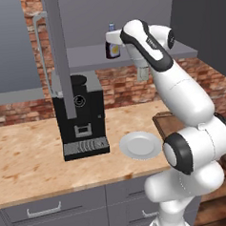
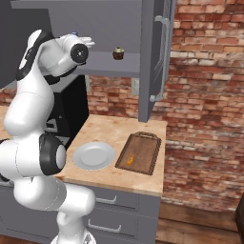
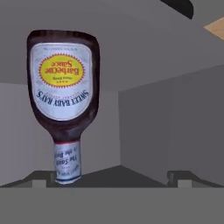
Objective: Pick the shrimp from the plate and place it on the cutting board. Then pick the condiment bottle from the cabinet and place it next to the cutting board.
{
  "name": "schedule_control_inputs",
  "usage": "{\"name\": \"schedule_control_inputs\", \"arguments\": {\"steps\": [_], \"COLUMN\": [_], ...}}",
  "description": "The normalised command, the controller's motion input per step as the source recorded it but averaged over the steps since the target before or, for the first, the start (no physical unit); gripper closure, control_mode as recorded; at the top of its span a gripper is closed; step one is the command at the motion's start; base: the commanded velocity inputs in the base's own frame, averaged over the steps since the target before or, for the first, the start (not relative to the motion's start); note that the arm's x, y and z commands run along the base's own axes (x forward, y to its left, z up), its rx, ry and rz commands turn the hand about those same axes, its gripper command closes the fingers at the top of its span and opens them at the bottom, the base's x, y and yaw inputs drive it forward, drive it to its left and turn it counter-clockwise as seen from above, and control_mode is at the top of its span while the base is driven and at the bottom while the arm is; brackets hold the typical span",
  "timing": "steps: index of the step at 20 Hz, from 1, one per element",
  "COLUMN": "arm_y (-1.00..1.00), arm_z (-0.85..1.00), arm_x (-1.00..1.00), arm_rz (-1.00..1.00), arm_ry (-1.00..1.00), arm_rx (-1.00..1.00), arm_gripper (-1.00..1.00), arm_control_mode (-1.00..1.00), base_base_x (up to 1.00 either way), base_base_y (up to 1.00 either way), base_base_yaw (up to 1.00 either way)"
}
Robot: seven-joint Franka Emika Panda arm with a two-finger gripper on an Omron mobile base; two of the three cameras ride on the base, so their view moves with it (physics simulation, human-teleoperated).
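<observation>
Condiment bottle (image 3: 63, 103) looming upside-down in hand view, close ahead on cabinet (image 1: 130, 54) shelf. Gripper (image 3: 107, 177) fingers spreading wide, gripping nothing, bottle sitting toward one fingertip. Shrimp (image 2: 131, 158) lying on cutting board (image 2: 140, 152), beside plate (image 2: 94, 156) on beige counter (image 1: 27, 154). Coffee machine (image 1: 80, 115) standing left of plate. Red brick wall (image 2: 205, 95) backing room.

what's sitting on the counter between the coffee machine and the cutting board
The plate, bare, lies between the coffee machine and the cutting board. The right base view shows the order best, with the shrimp already on the board.
</observation>
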Motion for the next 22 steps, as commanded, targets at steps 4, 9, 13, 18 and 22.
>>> {"name": "schedule_control_inputs", "arguments": {"steps": [4, 9, 13, 18, 22], "arm_y": [0.07, 0.08, 0.06, 0.02, 0.0], "arm_z": [0.07, 0.02, 0.0, 0.0, 0.0], "arm_x": [0.0, 0.0, 0.0, 0.0, 0.01], "arm_rz": [0.0, 0.0, 0.0, 0.0, 0.0], "arm_ry": [0.01, 0.02, 0.04, 0.05, 0.05], "arm_rx": [0.01, 0.0, 0.0, 0.0, 0.0], "arm_gripper": [-1.0, -1.0, -1.0, -1.0, -1.0], "arm_control_mode": [-1.0, -1.0, -1.0, -1.0, -1.0], "base_base_x": [0.0, 0.0, 0.0, 0.0, 0.0], "base_base_y": [0.0, 0.0, 0.0, 0.0, 0.0], "base_base_yaw": [0.0, 0.0, 0.0, 0.0, 0.0]}}
